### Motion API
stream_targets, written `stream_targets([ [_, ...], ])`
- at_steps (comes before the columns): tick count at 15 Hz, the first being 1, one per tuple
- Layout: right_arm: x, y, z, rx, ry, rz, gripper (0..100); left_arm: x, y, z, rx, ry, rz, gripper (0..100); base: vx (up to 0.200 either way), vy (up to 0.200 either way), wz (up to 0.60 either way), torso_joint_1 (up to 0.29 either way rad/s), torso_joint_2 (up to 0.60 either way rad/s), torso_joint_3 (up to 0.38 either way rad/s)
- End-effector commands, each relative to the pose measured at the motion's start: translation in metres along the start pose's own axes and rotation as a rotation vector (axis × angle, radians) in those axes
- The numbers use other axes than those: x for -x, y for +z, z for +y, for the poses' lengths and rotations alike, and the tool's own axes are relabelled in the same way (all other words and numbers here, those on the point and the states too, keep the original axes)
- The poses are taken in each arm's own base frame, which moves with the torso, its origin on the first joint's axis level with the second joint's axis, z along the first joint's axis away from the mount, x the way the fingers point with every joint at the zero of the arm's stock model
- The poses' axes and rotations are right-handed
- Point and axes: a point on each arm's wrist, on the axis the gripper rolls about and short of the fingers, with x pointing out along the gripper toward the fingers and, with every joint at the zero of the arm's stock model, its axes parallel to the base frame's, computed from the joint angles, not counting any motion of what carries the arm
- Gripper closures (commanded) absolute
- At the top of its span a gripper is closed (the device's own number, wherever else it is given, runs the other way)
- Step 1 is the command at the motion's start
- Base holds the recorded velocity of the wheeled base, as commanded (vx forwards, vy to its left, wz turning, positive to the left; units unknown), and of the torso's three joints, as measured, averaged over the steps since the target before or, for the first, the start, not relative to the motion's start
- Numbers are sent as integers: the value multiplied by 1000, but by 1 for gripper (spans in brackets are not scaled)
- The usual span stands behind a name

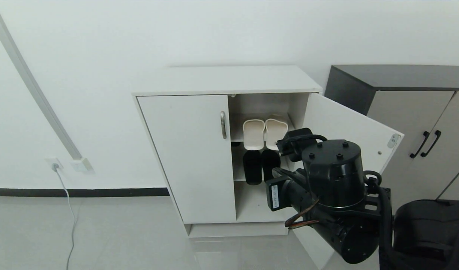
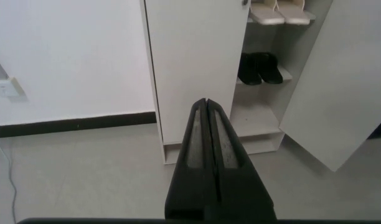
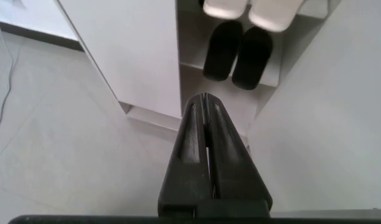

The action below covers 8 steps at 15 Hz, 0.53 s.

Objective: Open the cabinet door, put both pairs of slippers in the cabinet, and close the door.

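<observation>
Both closed, empty: left claw (image 2: 206, 101), right claw (image 3: 205, 96)

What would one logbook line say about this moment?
cabinet door: open | white slippers: inside, upper | black slippers: inside, lower | left hand: shut | right hand: shut | remaining: close door

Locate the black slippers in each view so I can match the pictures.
Head view: black slippers on the middle shelf of the cabinet, right of the closed door.
Left wrist view: black slippers on that shelf, between the closed door and the open door.
Right wrist view: black slippers on that shelf, beyond the right gripper.
Shared landmark: cream slippers on the shelf directly above them.
</observation>
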Motion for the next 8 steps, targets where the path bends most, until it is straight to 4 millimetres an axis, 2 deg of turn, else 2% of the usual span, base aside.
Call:
stream_targets([
  [1, 0, 0, 0, 1, 0, 0, 100, 0, 0, 0, 0, 1, 1, 100, 0, 0, 0, 149, -481, -320],
  [8, 0, -2, 0, 4, 0, 4, 100, 0, 0, 0, 0, 1, 1, 100, 0, 0, 0, 191, -503, -318],
])
